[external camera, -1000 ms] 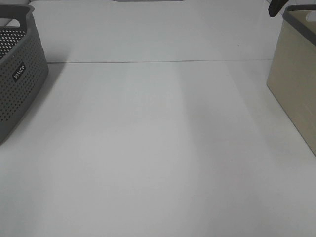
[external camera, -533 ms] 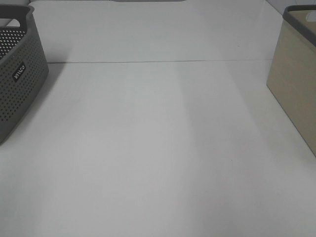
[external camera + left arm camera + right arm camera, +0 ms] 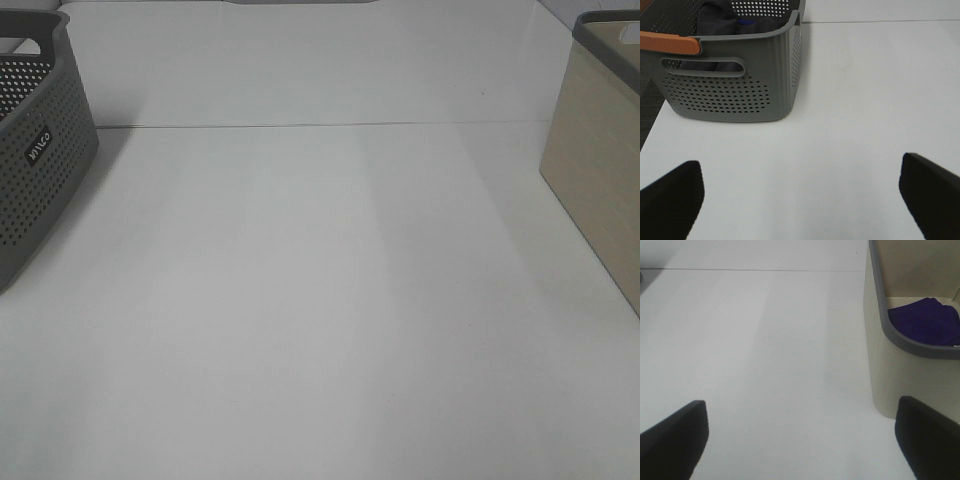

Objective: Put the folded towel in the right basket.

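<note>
The folded dark blue towel lies on the floor of the beige right basket, seen in the right wrist view. The basket also stands at the right edge of the high view. My right gripper is open and empty, above the table next to the basket. My left gripper is open and empty, above the table in front of the grey left basket. Neither gripper shows in the high view.
The grey perforated basket at the far left holds dark cloth and has an orange handle. The white table lies between the two baskets, with a seam line across its far part.
A dark arm tip at the top right of the high view one second ago has left the picture. The baskets have not moved.
</note>
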Controlling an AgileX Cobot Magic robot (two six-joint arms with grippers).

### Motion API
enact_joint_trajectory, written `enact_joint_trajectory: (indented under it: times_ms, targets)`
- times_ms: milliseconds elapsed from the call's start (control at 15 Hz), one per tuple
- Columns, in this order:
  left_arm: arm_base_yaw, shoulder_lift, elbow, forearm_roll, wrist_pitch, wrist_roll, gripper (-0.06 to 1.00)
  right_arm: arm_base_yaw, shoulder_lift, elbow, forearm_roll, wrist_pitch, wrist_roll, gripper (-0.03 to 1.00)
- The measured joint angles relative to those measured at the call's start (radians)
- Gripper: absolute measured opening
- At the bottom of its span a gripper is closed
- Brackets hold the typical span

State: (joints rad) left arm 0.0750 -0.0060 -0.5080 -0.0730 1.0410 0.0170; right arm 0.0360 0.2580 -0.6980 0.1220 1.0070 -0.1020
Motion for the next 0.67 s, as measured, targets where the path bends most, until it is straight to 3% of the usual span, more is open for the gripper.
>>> enact_joint_trajectory:
  times_ms: [267,533,667]
  targets:
    - [0.0,0.0,0.0,0.0,0.0,0.0,0.99,0.0,-0.244,0.201,-0.005,0.008,-0.039,0.97]
    - [0.0,0.0,0.0,0.0,0.0,0.0,0.99,0.0,-0.261,0.219,-0.02,-0.02,-0.041,0.97]
    - [0.0,0.0,0.0,0.0,0.0,0.0,0.99,0.0,-0.261,0.223,-0.013,0.042,-0.04,0.97]
